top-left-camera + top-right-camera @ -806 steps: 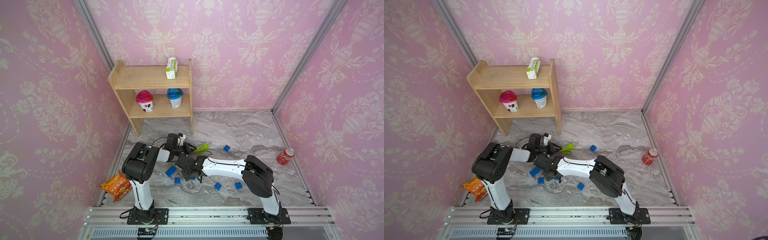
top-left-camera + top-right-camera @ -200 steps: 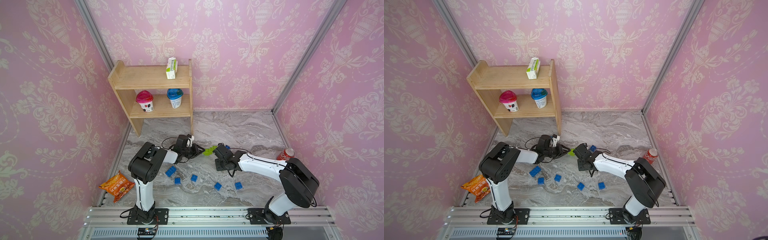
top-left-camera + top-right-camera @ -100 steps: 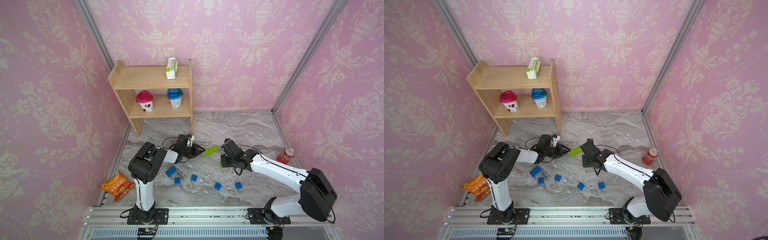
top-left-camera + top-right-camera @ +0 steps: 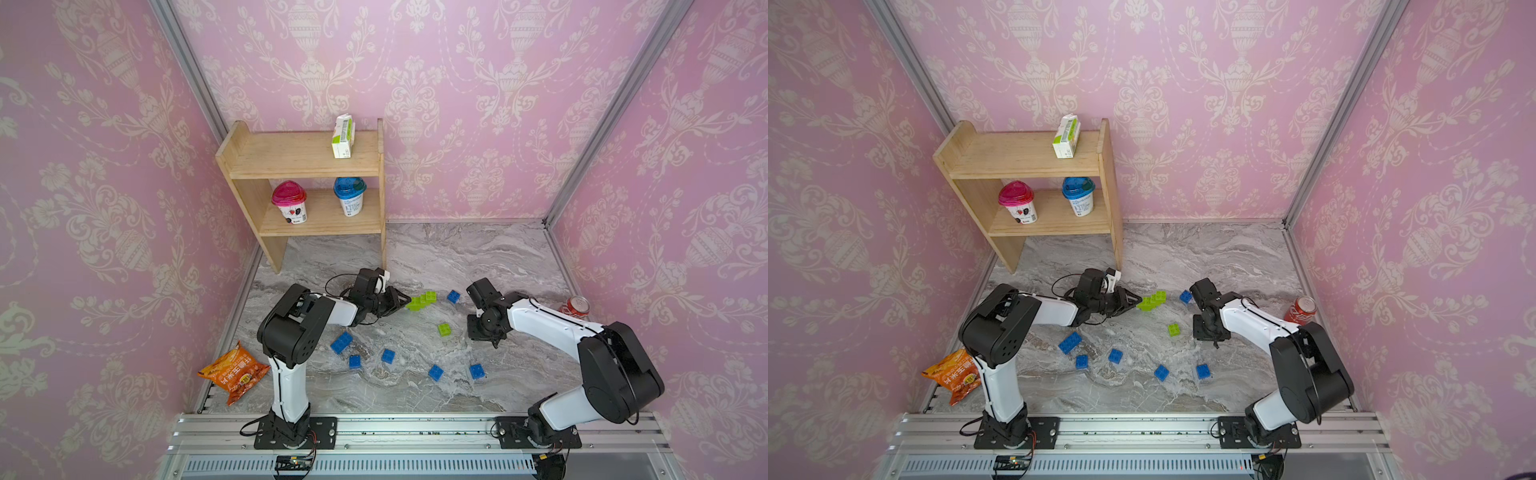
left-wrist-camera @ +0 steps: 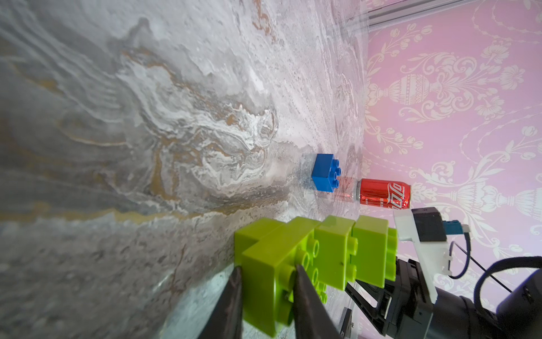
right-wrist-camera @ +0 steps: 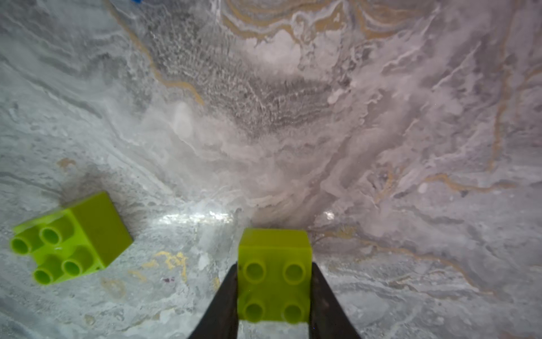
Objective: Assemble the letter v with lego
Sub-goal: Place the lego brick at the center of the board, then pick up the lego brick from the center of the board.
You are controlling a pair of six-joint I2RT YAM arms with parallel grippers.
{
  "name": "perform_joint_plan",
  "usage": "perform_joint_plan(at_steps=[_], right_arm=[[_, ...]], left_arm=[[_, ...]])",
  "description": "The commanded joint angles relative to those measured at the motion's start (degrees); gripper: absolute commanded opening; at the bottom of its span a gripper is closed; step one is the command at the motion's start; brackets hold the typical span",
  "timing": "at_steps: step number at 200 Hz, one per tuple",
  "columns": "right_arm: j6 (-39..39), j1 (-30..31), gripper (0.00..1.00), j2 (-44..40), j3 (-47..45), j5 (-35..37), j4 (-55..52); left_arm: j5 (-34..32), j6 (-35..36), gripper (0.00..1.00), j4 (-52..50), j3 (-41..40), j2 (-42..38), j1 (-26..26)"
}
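Grey marbled tabletop point(image 4: 415, 257), pink patterned walls, with a wooden shelf point(image 4: 307, 166) in the back left corner.

The left claw point(image 5: 268, 276) is clamped on the near end of a stepped green row point(image 5: 322, 252) of joined lego bricks. In both top views the row's long axis runs from the claw tips toward the right arm, slanting slightly toward the back wall. Whether it touches the tabletop cannot be told.

The right claw point(image 6: 274, 293) grips a single green brick point(image 6: 274, 258) by two opposite sides, studs facing the wrist camera. The top views hide this brick under the claw body; only the right wrist view shows it.

A loose green brick point(image 4: 444, 329) lies studs-up near that claw. One blue brick point(image 4: 453, 296) sits just past the row's far end. The left wrist view shows a soda can point(image 5: 384, 193) lined up behind it. Five more blue bricks point(image 4: 388, 355) lie scattered nearer the arm bases.
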Motion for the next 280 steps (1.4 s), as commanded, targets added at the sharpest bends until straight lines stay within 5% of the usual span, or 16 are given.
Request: perform_joint_plan(at_steps=[1,15,51,191,225,280], right_arm=[[-0.9,-0.1,0.29,0.5,0.3,-0.6,-1.5],[-0.8,-0.1,0.52,0.2,0.8,-0.1,-2.7],[-0.9,-0.2,0.55,0.3,2.9,0.5,-4.8],[-1.5,0.4,0.23,3.1,5.8,0.6,-5.0],[1.0,8.8,0.17,-1.9,10.5,0.9,-7.2],[1.0,16.8,0.14,4.8,16.5,2.5,-5.8]], left_arm=[[-1.7,0.8,0.11,-3.2,0.9,1.0,-0.3],[-1.6,0.8,0.11,-3.2,1.1,1.2,-0.4],[-1.5,0.8,0.11,-2.8,1.1,1.5,-0.4],[-1.5,0.6,0.11,-2.4,0.7,1.4,-0.4],[-1.4,0.5,0.11,-2.4,1.1,1.9,-0.4],[-1.7,0.2,0.11,-2.2,0.9,2.1,-1.0]])
